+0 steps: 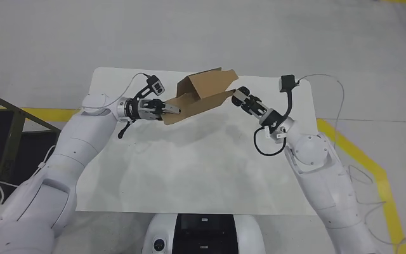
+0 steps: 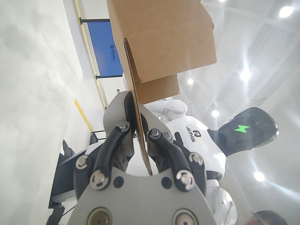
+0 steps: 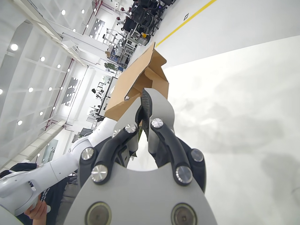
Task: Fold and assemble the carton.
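Holding the half-opened carton [image 1: 204, 92] aloft over the table [image 1: 190, 171], the left end effector [image 1: 170, 110] is pinched tight on one flap [image 2: 137, 118] and the right end effector [image 1: 239, 95] appears closed on the opposite end. Squaring the carton seems the step in hand; next, the right end effector likely needs to open and let go of the carton while the left keeps its grip.

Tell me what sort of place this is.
Probably a robotics lab or test hall in a large industrial building. Signs: a yellow floor line, rows of ceiling lights, and a cluster of office chairs beyond the white table where the carton is held.
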Tool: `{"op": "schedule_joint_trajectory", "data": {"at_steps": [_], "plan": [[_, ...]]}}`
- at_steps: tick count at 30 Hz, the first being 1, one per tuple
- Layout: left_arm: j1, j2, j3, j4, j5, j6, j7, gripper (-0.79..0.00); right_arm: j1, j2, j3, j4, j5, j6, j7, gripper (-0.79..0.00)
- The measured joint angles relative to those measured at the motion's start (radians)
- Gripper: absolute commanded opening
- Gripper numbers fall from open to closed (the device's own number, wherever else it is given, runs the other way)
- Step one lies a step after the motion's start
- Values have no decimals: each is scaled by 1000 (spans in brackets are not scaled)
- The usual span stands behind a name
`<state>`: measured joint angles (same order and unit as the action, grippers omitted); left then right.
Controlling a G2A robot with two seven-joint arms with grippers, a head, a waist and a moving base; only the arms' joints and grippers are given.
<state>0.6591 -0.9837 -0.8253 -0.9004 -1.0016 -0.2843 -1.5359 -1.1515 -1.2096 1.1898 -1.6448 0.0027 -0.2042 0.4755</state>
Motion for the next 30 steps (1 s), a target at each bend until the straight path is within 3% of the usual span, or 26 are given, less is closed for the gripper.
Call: {"op": "schedule_joint_trajectory", "data": {"at_steps": [22, 30], "plan": [[-20, 20, 82, -55, 4, 0, 0, -785, 20, -12, -40, 36, -44, -9, -14, -785], [-37, 26, 92, -20, -29, 0, 0, -785, 13, -10, -23, 40, -30, -25, -1, -776]]}}
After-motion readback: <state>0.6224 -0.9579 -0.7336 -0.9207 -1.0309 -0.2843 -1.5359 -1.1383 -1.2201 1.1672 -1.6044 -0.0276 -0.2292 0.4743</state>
